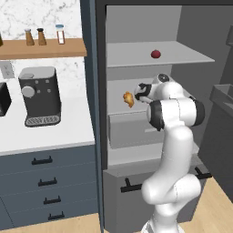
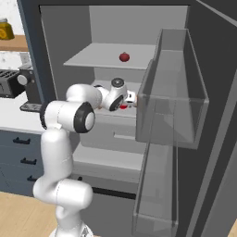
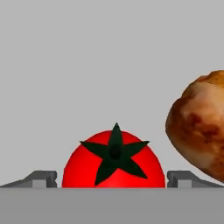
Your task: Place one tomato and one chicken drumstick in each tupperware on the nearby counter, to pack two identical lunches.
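Red round tomato (image 3: 114, 159) with dark green star stem sat on the fridge shelf between your claw's (image 3: 112, 179) spread, empty tips; golden-brown drumstick (image 3: 199, 131) just beside. Pick step: close on it next, probably.

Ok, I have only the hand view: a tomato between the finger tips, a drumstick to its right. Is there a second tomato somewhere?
Observer: Yes, a second tomato lies on the upper shelf, above the level where the gripper is.
Operator: And where is the counter from here?
Observer: The counter is left of the fridge, with a coffee machine on it.
Operator: Anything on the other side?
Observer: The open fridge door stands to the right, with clear bins on it.
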Controlling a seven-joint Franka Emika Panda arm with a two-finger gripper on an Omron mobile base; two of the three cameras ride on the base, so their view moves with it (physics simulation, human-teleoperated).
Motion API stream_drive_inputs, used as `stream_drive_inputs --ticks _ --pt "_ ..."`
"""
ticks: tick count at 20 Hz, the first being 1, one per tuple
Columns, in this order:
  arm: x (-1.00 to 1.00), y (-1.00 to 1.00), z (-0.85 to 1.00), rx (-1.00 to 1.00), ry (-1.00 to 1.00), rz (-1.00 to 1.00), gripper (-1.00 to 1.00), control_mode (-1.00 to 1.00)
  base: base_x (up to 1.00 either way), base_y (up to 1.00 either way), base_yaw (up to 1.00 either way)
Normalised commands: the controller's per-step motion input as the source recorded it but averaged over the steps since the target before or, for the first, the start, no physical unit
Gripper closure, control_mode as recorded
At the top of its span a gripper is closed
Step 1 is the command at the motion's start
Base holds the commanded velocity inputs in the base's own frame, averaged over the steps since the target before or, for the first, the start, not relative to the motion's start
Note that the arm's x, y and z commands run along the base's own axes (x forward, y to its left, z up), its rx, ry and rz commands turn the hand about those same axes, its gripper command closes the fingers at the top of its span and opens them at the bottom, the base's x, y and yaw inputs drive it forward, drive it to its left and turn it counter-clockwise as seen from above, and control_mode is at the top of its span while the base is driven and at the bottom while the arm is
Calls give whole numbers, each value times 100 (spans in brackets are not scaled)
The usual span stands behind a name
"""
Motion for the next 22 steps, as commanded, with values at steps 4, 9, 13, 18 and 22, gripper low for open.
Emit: stream_drive_inputs --ticks 4,9,13,18,22 --pt "29 0 -22 0 0 0 100 -100 0 0 0" --pt "3 0 -53 0 5 -5 100 -100 0 0 0" --pt "-15 0 -79 0 9 -8 100 -100 0 0 0" --pt "-76 0 -57 0 0 -2 100 -100 0 0 0" --pt "-100 1 -51 0 -8 0 100 -100 0 0 0"
